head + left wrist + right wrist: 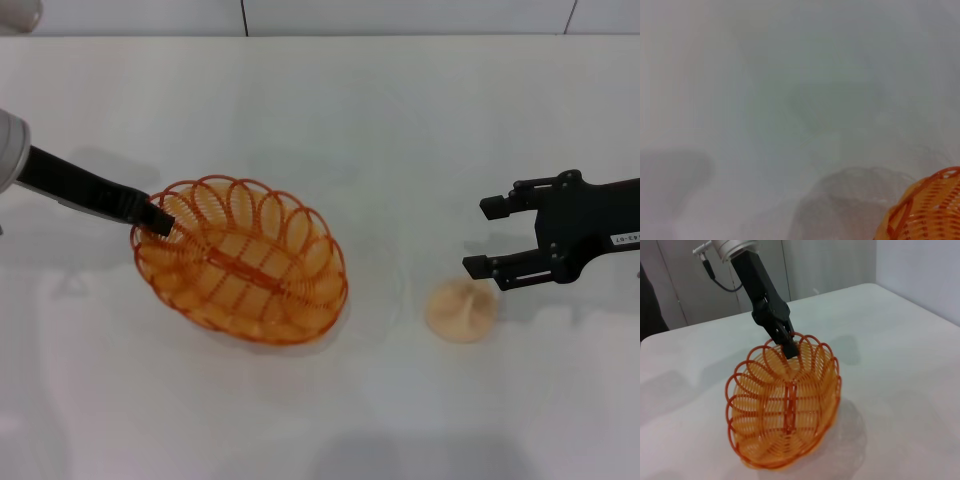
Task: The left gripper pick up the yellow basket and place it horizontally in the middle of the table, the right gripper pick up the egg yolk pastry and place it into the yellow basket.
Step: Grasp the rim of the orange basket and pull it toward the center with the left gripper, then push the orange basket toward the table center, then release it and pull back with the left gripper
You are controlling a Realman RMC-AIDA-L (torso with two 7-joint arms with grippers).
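Head view: left gripper pinching the rim of the yellow basket, lying left of centre on the table. Right gripper hovering wide open, holding nothing, just beside the egg yolk pastry.
Left wrist view: showing only the basket's edge.
Right wrist view: confirming the fingers closing on the rim.

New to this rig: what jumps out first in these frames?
The yellow basket stands out, left of the table's middle, tilted, with the left gripper clamped on its looped rim at the far left end. To the right, the small egg yolk pastry sits alone on the table. The right gripper hangs open just beyond it, not touching it.
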